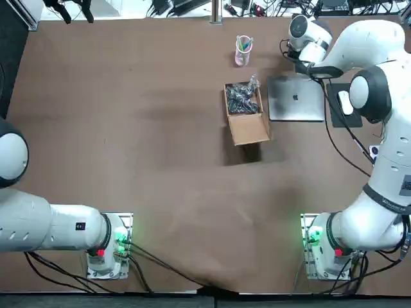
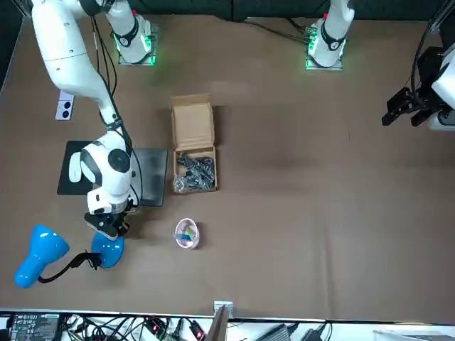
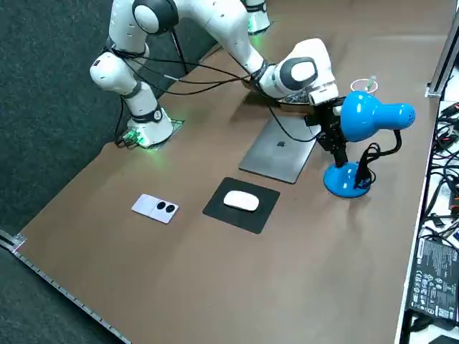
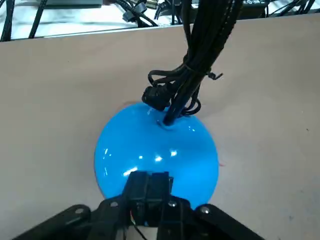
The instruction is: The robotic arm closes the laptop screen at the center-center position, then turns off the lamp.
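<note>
The silver laptop (image 1: 295,98) (image 3: 280,150) lies with its lid down flat on the brown table. Just beyond it stands the blue lamp, with a round base (image 2: 106,250) (image 3: 346,179) (image 4: 157,150) and a head (image 3: 369,115) on a black neck. My right gripper (image 4: 148,186) (image 2: 106,226) (image 3: 336,147) points down onto the top of the lamp base. Its black fingers are shut together, with the tips resting on the blue dome and nothing held between them. In the top view the wrist (image 1: 307,35) hides the lamp.
An open cardboard box (image 1: 246,112) with dark parts stands left of the laptop. A pink cup of pens (image 1: 243,50) is behind it. A white mouse (image 3: 242,202) on a black pad and a small white device (image 3: 156,208) lie to the right. Cables run along the back edge.
</note>
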